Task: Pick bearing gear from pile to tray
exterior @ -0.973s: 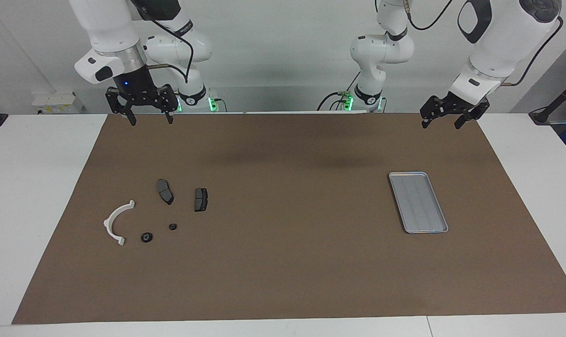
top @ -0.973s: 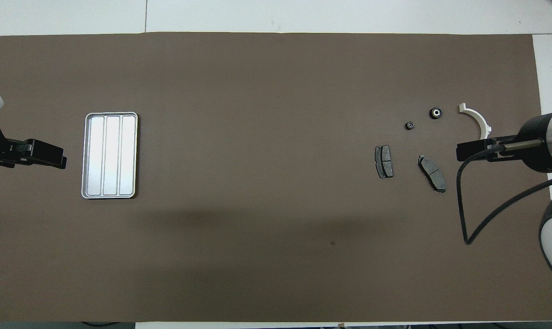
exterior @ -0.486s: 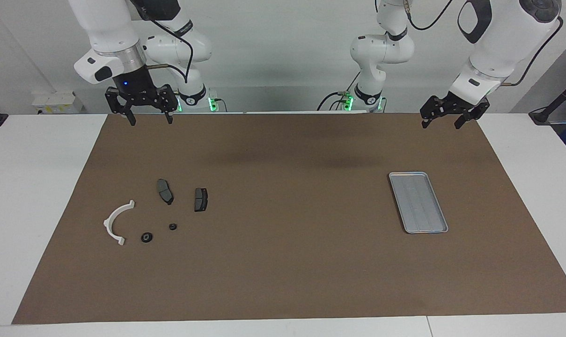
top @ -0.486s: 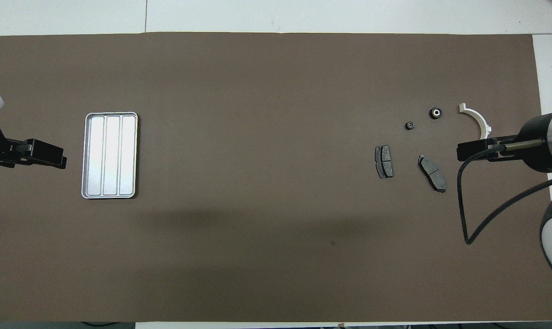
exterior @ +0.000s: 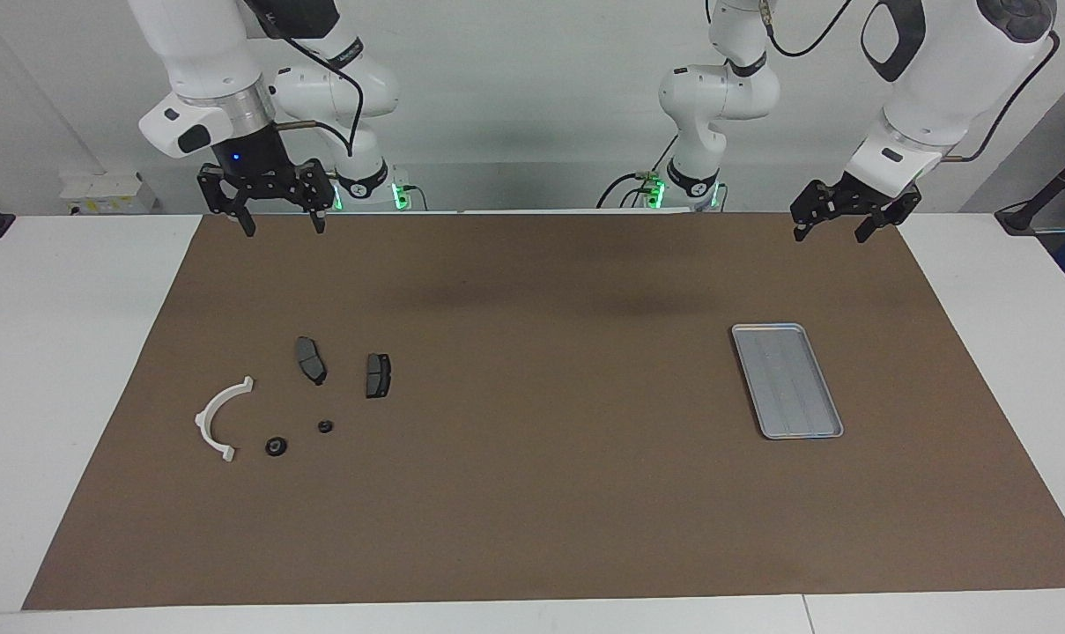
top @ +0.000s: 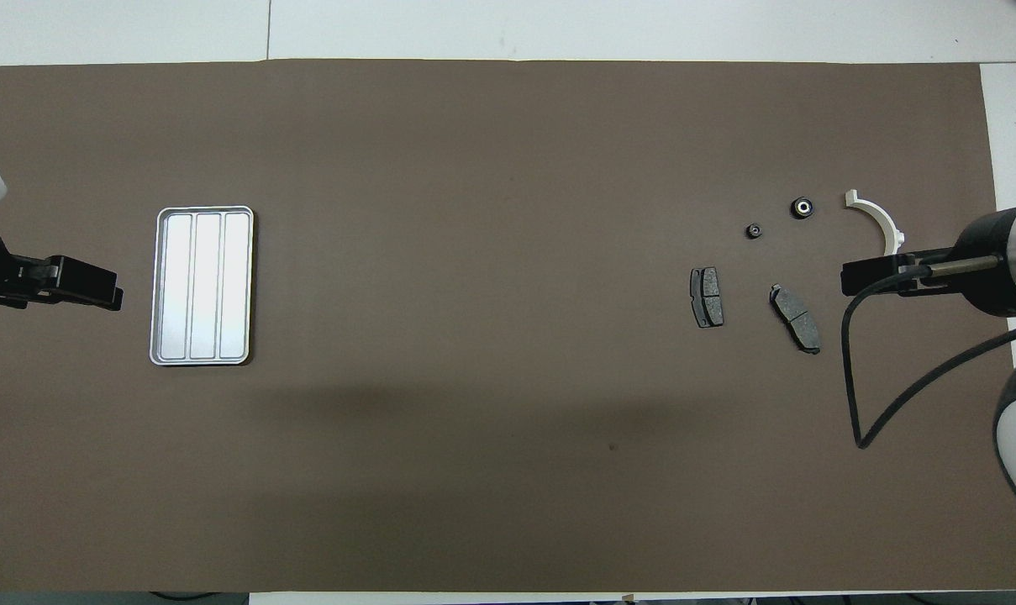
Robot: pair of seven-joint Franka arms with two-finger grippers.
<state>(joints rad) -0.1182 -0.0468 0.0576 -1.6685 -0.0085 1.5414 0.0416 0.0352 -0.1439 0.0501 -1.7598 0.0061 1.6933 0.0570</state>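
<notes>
The pile lies on the brown mat toward the right arm's end. It holds a white curved arc (exterior: 203, 416) (top: 882, 222), two dark grey pads (exterior: 310, 359) (exterior: 378, 375), and two small black round pieces. One round piece (exterior: 275, 446) (top: 802, 207) is larger with a pale centre, the other (exterior: 325, 426) (top: 753, 230) is smaller; I cannot tell which is the bearing gear. The silver tray (exterior: 787, 380) (top: 203, 286) sits empty toward the left arm's end. My right gripper (exterior: 284, 231) (top: 848, 278) hangs open and empty high over the mat's edge by the robots. My left gripper (exterior: 830, 237) (top: 114, 297) hangs open and empty the same way.
The brown mat (exterior: 541, 440) covers most of the white table (exterior: 65, 352). A black cable (top: 852, 370) loops down from the right arm over the mat near the pile.
</notes>
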